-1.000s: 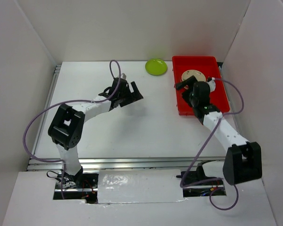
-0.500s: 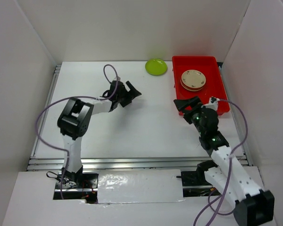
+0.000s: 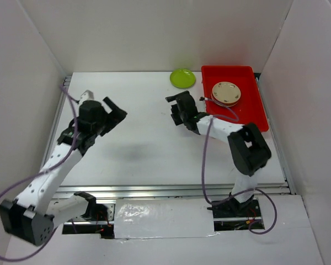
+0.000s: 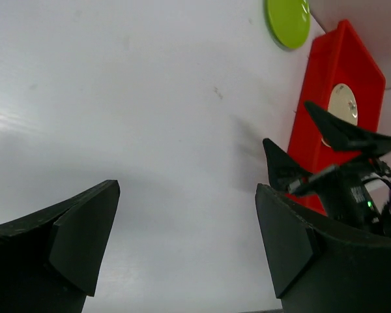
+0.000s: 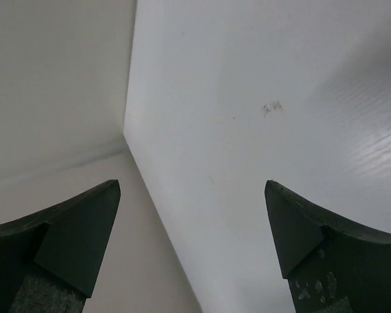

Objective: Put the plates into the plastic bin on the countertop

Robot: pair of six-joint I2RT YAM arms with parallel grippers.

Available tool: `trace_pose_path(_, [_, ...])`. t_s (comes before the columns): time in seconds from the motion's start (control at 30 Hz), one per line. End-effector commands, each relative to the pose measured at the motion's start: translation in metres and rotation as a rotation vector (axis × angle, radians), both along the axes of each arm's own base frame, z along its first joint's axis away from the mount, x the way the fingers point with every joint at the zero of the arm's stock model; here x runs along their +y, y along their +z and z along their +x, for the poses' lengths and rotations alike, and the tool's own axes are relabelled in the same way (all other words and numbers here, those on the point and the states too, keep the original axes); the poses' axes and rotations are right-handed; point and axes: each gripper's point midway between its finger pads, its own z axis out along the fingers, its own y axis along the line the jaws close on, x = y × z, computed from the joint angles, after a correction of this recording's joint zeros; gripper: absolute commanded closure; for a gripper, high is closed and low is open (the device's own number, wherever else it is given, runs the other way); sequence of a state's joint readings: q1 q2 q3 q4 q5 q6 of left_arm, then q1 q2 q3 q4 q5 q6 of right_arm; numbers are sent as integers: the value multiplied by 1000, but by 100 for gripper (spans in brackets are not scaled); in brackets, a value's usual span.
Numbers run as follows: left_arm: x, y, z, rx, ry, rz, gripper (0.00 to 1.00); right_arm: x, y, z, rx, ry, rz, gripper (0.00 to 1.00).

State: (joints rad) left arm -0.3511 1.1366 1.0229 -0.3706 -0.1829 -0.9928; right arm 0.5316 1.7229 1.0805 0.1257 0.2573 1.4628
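Observation:
One lime green plate (image 3: 182,78) lies on the white countertop (image 3: 143,149) at the back, just left of the red plastic bin (image 3: 248,110). Inside the bin rests a cream plate (image 3: 227,93) with a patterned rim. My right gripper (image 3: 172,110) hovers open and empty left of the bin, in front of the green plate. Over the left side of the countertop, my left gripper (image 3: 115,109) is open and empty. The left wrist view shows the green plate (image 4: 288,19), the bin (image 4: 326,72), the cream plate (image 4: 344,104) and the left gripper (image 4: 187,189). In the right wrist view, my right gripper (image 5: 192,186) frames only bare surface.
White walls (image 3: 38,49) close in the left, back and right sides. A metal rail (image 3: 154,191) runs along the near edge. Purple cables (image 3: 207,160) trail from both arms.
My right gripper pulled back from the bin, then swung left to the countertop's middle. My left gripper moved away to the left. Both stayed open. The cream plate stays in the bin.

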Motion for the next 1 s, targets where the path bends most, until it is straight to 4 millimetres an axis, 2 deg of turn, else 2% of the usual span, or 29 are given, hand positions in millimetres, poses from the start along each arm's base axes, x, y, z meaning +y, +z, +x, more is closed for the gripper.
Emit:
trace_pose_path(0.0, [45,-19,-54,119,32,106,1,7,5,40,22,-296,142,0])
trace_pose_path(0.03, [50,-15,-60,109,29,109,1,11,-28,47,76,-330,113,0])
trace_pose_path(0.07, [55,-7,-70,90,4,114,1,17,-20,62,72,-376,150,0])
trace_pose_path(0.1, [62,-3,-73,82,9,131,1,17,-28,69,88,-396,143,0])
trace_pose_path(0.13, [60,1,-79,81,-21,124,1,15,-54,77,123,-417,118,0])
trace_pose_path(0.17, [65,7,-83,76,-26,129,1,13,-48,90,125,-440,137,0])
trace_pose_path(0.2, [67,8,-86,73,-57,157,1,9,-54,97,129,-450,128,0])
trace_pose_path(0.23, [67,8,-89,83,-78,157,1,5,-69,102,145,-467,111,0])
trace_pose_path(0.27, [68,8,-90,84,-92,166,1,5,-65,111,145,-473,123,0])
trace_pose_path(0.3, [76,6,-90,84,-85,194,1,-3,-70,117,160,-494,136,0])
trace_pose_path(0.33, [72,5,-90,83,-122,176,1,-7,-82,123,178,-500,127,0])
trace_pose_path(0.37, [71,1,-90,85,-142,174,1,-7,-79,131,175,-500,138,0])
trace_pose_path(0.4, [74,0,-87,79,-156,179,1,-12,-93,136,198,-504,127,1])
trace_pose_path(0.5, [65,-1,-83,61,-249,146,1,-13,-88,155,188,-481,122,1])
trace_pose_path(0.53, [66,1,-81,48,-261,132,1,-15,-101,158,204,-478,103,1])
trace_pose_path(0.57, [63,4,-82,36,-288,115,1,-14,-92,167,195,-482,131,1])
trace_pose_path(0.6, [63,7,-82,23,-305,123,1,-13,-100,169,220,-477,147,2])
trace_pose_path(0.7, [63,16,-82,-18,-327,134,1,-26,-120,178,253,-516,152,4])
trace_pose_path(0.73, [63,18,-82,-27,-330,137,1,-26,-112,184,232,-522,151,5])
trace_pose_path(0.77, [63,18,-83,-30,-329,137,1,-27,-116,187,229,-530,146,6])
trace_pose_path(0.8, [62,18,-82,-37,-331,134,1,-27,-107,196,216,-532,178,8])
trace_pose_path(0.87, [59,17,-83,-42,-348,115,1,-29,-118,199,234,-543,183,9])
trace_pose_path(0.9, [58,17,-82,-46,-351,111,1,-30,-111,204,211,-556,181,11])
trace_pose_path(0.93, [57,15,-83,-43,-352,108,1,-31,-116,205,211,-560,170,15])
trace_pose_path(0.97, [56,16,-83,-46,-358,102,1,-33,-109,212,198,-561,182,20])
